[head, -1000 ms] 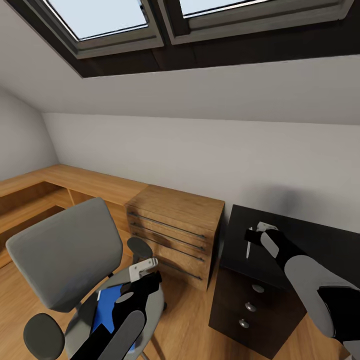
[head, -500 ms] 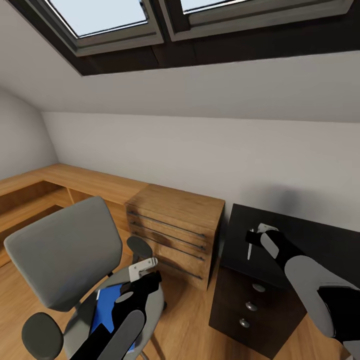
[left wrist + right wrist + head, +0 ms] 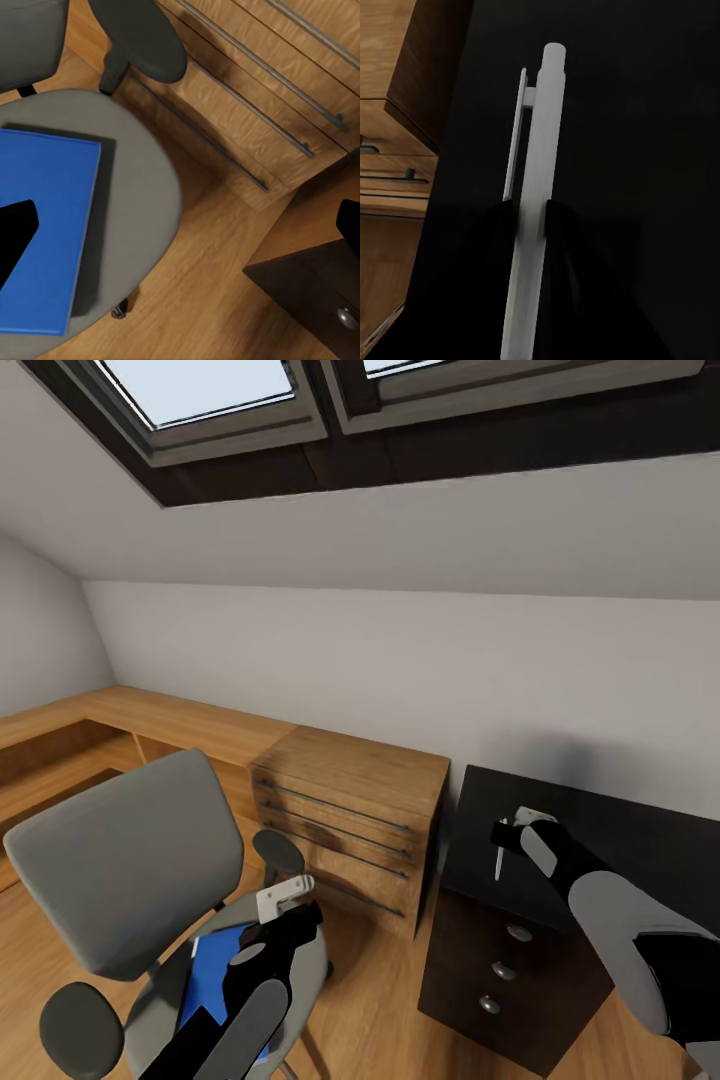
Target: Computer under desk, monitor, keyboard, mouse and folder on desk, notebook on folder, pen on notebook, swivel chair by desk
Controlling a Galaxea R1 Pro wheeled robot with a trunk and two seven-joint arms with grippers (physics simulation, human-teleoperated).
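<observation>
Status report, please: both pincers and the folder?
Left pincer open above blue folder on swivel chair. Right pincer shut on pen over desk. Nothing in the way.

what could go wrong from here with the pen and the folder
1. The right end effector pinches the thin pen above the black desk; such a narrow grip could let it twist or slip.
2. The blue folder lies near the edge of the swivel chair seat; a push from the left end effector might slide it off or roll the chair.
</observation>
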